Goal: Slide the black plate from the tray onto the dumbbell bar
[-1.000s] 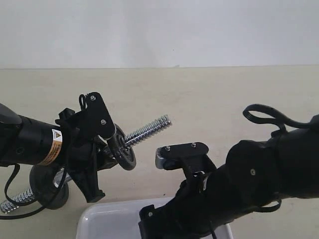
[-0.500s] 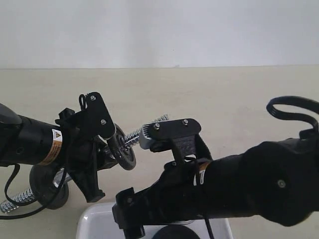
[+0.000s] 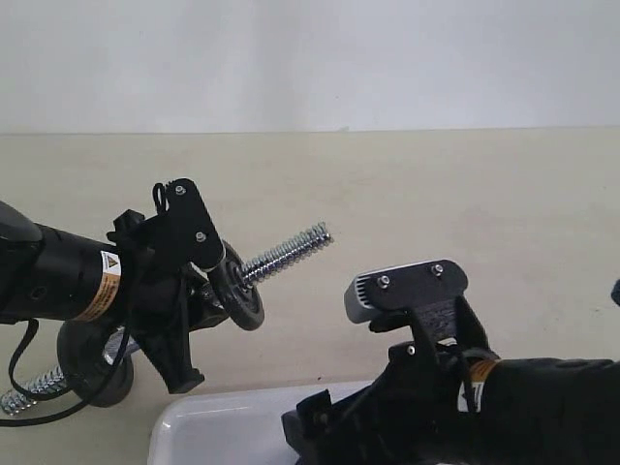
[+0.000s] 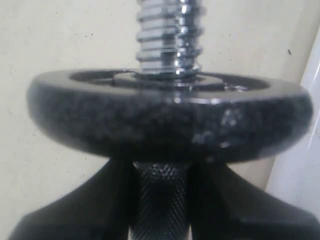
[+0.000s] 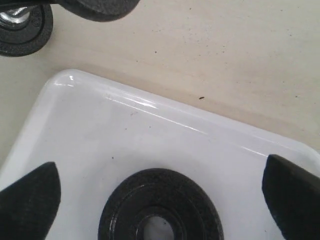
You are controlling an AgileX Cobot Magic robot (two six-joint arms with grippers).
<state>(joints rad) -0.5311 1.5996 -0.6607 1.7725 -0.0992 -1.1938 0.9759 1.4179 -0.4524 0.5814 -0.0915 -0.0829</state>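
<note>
The black plate [image 5: 159, 212] lies untouched in the tray [image 5: 125, 117], near side, under the right gripper [image 5: 160, 192], jaws spread wide, while the left gripper [image 4: 160, 197] clenches the dumbbell bar [image 3: 288, 252]; grasping, lifting and threading all remain.

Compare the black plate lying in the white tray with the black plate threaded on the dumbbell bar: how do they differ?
The black plate lies flat and loose in the tray; the mounted plate stands on edge, threaded on the dumbbell bar, which the left gripper grips. The black plate's centre hole is open; the mounted plate's is filled by the bar. Both are round and matte black.
</note>
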